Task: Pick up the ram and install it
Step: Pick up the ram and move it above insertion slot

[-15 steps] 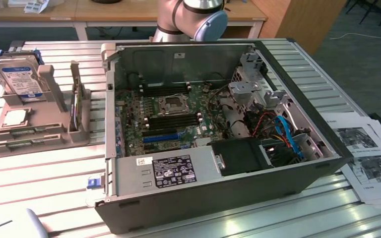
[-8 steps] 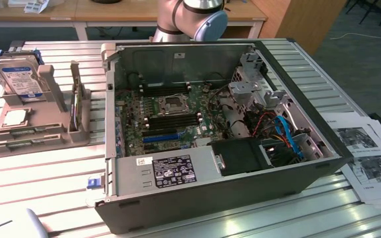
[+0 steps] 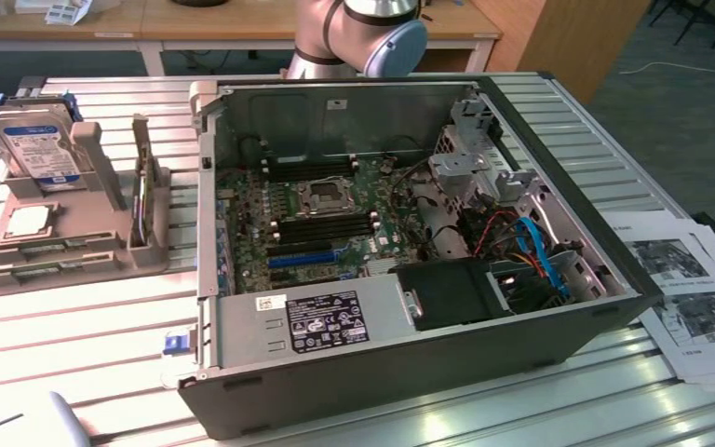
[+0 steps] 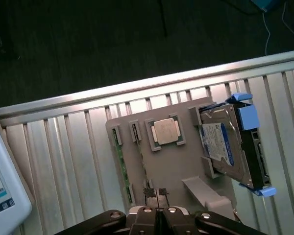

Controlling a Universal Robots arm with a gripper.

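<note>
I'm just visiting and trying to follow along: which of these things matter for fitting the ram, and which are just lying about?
Part of the job:
ram, sitting in the grey holder
gripper, shut, near that holder
open computer case with its motherboard

Just lying about:
hard drive
processor chip
printed papers

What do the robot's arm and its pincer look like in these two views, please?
The arm is a thick, rounded, silvery-grey tube, with a pale blue cap closing its joint. The pincer is black, built of linked bars joined by round silver pins, and it ends in small ridged pads.
</note>
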